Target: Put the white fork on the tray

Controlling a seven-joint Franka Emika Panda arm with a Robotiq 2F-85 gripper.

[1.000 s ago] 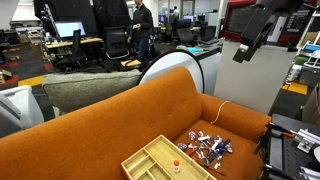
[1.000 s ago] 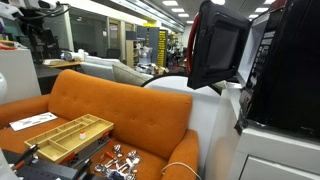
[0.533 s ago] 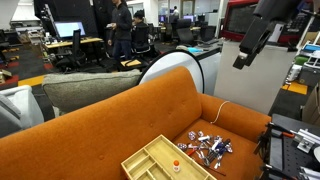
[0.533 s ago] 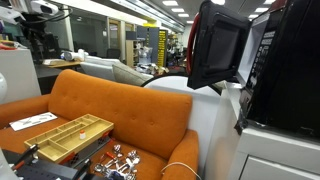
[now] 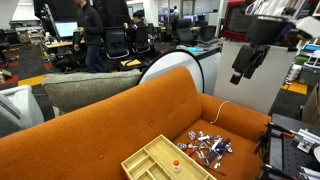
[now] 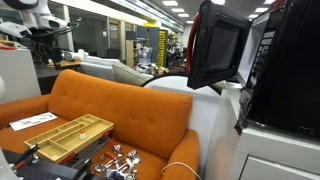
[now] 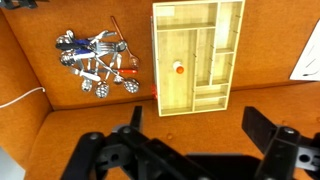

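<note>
- Well above the orange sofa [image 5: 120,115] in an exterior view, the gripper [image 5: 240,74] hangs pointing down, empty; its opening is too small to read here. The tray [image 5: 150,165] lies on the seat far below it and off to one side, and the heap of cutlery [image 5: 206,147] sits just beside the tray, closer to under the gripper. A white cable [image 5: 218,110] runs over the armrest.
- In an exterior view from the opposite end, the arm [image 6: 35,18] stands high at the picture's edge. The tray [image 6: 62,135] rests below it, with a sheet of paper [image 6: 30,121] beside it and the heap of cutlery [image 6: 118,160] further along the seat.
- Looking down in the wrist view, the gripper [image 7: 195,120] has its fingers [image 7: 132,118] spread wide with nothing between them. The tray [image 7: 157,60] lies far beneath, ahead of the fingers, holding one small orange piece [image 7: 179,68]. The heap of cutlery [image 7: 98,60] is beside it; the white fork cannot be singled out there.
</note>
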